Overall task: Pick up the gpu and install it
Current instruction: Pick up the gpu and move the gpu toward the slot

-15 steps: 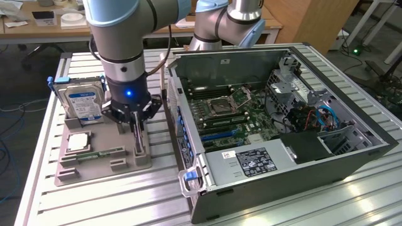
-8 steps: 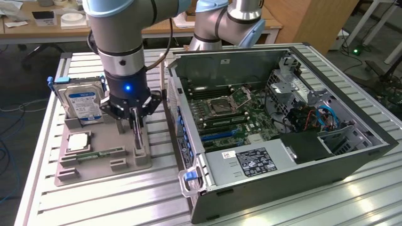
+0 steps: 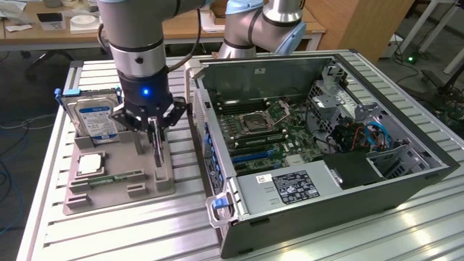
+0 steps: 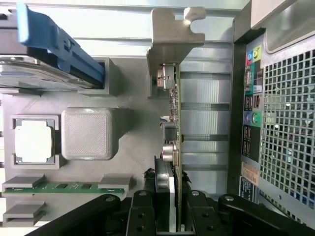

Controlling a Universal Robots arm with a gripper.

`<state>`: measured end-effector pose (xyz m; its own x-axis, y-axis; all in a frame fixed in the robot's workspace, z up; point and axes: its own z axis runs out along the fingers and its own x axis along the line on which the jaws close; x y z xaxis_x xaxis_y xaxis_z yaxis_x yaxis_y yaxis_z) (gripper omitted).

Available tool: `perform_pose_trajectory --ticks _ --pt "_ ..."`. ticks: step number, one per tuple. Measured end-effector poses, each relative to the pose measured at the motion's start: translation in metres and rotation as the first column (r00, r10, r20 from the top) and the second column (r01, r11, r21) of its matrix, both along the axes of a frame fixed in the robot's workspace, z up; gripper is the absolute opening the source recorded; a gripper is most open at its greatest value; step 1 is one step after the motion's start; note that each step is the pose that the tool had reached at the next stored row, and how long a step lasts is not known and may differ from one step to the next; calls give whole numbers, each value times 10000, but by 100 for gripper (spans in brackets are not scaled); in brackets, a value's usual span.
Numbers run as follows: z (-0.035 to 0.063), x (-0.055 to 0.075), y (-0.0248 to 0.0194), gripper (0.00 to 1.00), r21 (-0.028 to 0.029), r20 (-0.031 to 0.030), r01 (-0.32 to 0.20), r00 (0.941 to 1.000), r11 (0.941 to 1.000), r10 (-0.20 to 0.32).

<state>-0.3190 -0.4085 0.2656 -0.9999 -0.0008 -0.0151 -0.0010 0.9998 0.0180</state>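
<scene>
The gpu hangs upright in the gripper above the grey holder, at the side nearest the open computer case. In the exterior view the case lies at 3 o'clock from the card. Standing it upright left both flat faces free to grip from above. The gripper came straight down over it for that reason, one finger on each face. In the wrist view the gripper is pinching the gpu. The card's foot is clear of the holder, so it is already lifted. The silvery bracket is at the far end, clear of the fingers. The hard drive stands at 10 o'clock from the card, and the memory stick lies at 8 o'clock, both untouched on the surface.
</scene>
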Motion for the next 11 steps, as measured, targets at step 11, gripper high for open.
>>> perform_pose_trajectory --ticks 11 --pt "354 0 0 29 0 0 0 10000 10000 0"
